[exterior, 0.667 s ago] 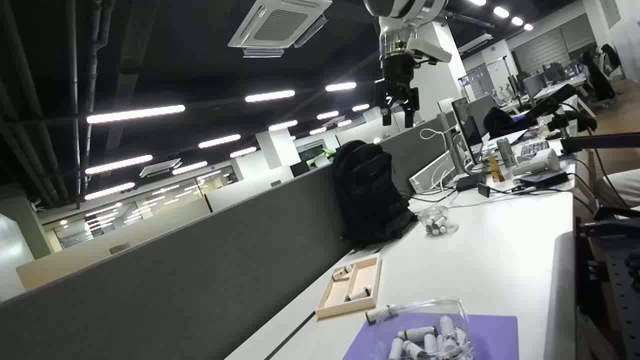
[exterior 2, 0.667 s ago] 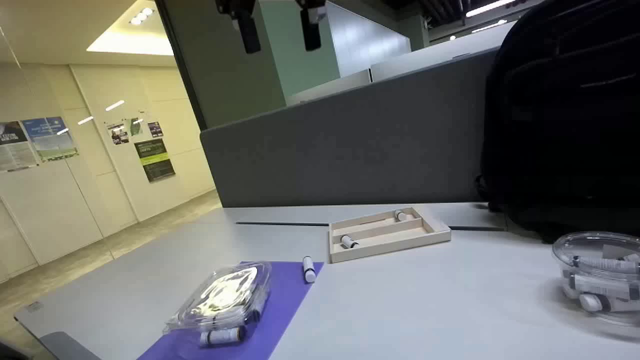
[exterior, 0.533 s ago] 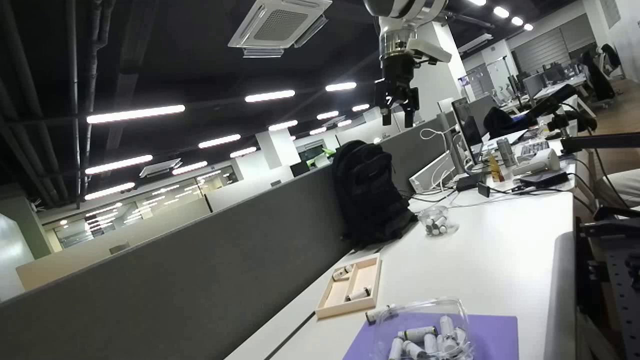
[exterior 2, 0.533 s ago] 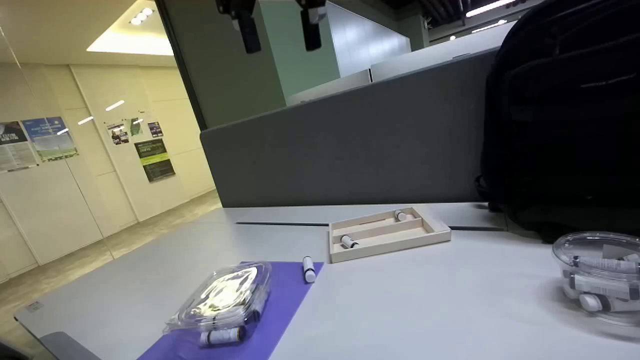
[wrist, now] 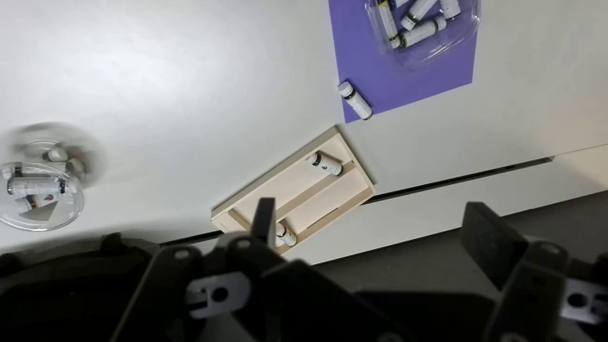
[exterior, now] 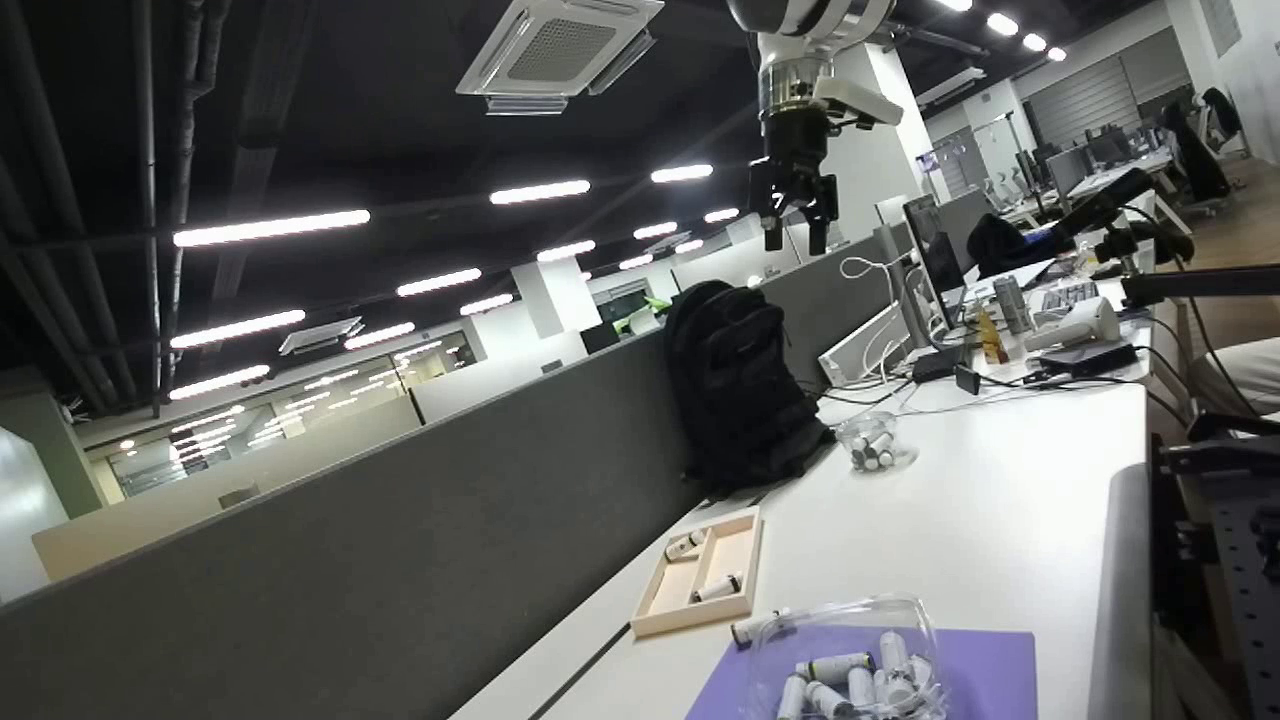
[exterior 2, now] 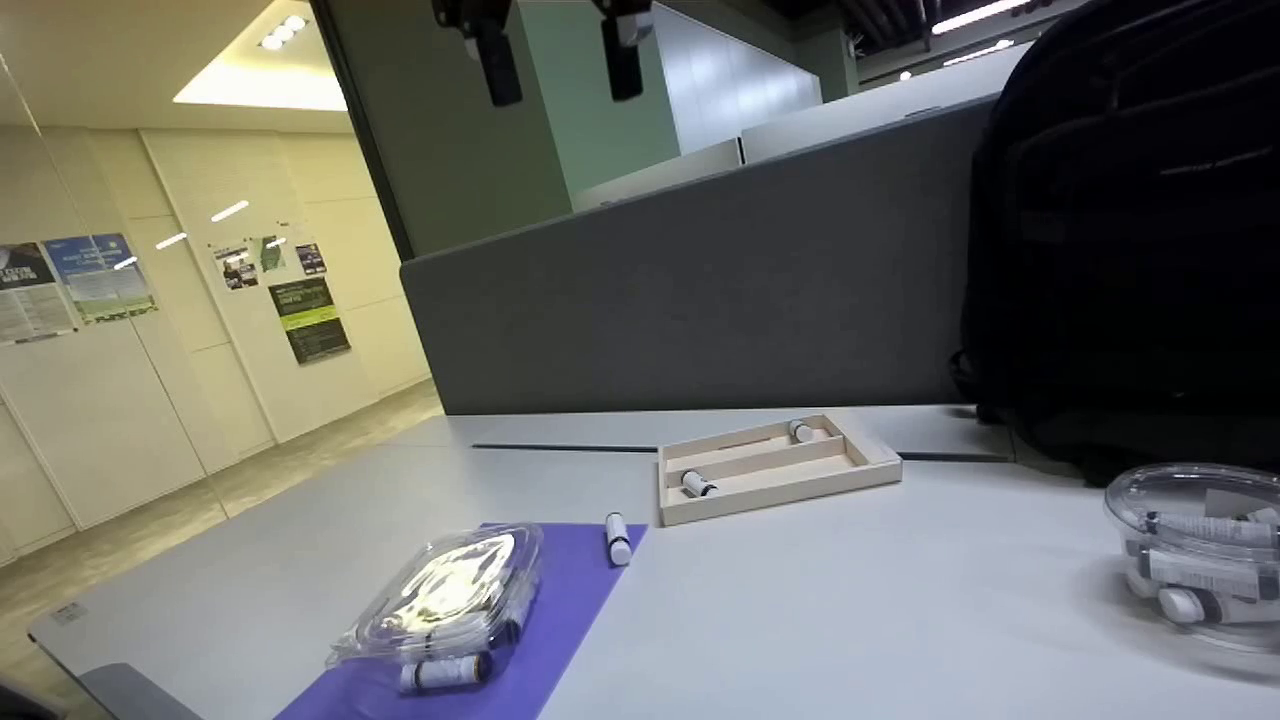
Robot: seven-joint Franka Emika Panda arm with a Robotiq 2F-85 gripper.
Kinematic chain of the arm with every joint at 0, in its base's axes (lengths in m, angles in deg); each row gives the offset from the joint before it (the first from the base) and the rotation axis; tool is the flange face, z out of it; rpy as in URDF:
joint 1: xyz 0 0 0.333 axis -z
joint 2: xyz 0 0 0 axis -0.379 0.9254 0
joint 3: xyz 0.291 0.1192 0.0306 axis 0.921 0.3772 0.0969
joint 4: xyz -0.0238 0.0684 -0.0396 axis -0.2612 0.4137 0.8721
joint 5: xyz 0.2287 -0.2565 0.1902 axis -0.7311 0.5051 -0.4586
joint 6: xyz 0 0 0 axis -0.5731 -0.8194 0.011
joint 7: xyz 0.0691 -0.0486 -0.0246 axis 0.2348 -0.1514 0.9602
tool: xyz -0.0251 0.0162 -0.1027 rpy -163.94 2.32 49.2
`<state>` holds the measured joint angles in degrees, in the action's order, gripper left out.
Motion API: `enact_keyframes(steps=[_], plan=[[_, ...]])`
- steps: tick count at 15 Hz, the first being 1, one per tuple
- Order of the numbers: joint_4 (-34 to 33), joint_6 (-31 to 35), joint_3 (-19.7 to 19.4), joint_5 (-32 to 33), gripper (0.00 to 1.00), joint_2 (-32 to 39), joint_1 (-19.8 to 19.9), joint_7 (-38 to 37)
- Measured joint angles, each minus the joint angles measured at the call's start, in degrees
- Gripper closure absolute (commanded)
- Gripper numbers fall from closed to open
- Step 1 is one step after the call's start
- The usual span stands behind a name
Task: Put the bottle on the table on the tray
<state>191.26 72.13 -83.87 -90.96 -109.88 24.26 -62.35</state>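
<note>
A small white bottle [wrist: 357, 100] with a dark band and white cap lies on its side at the purple sheet's edge, near the tray. It shows in both exterior views [exterior: 757, 628] [exterior 2: 618, 540]. The light wooden tray [wrist: 280, 190] has compartments and lies flat on the table; it also shows in both exterior views [exterior: 732, 548] [exterior 2: 790, 493]. One bottle [wrist: 327, 164] lies in its long compartment. Another bottle [wrist: 286, 235] lies in the divided side, partly behind a finger. My gripper [exterior: 796, 240] is open and empty, high above the table; its fingers also show in the wrist view [wrist: 370, 209].
A clear plastic container [exterior 2: 450, 590] with several bottles sits on the purple sheet [exterior 2: 575, 620]. A clear round tub [exterior 2: 1195, 560] of bottles stands on the table's opposite side. A black backpack [exterior: 740, 390] leans on the grey partition [exterior 2: 700, 310] behind the tray.
</note>
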Motion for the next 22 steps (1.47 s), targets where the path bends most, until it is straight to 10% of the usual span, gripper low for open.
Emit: enact_keyframes(steps=[9,22], plan=[[0.37,1.86,2.08,-1.28,0.00,1.95,0.23,2.94],[-1.23,25.24,17.15,-4.44,0.00,28.96,-4.71,17.33]])
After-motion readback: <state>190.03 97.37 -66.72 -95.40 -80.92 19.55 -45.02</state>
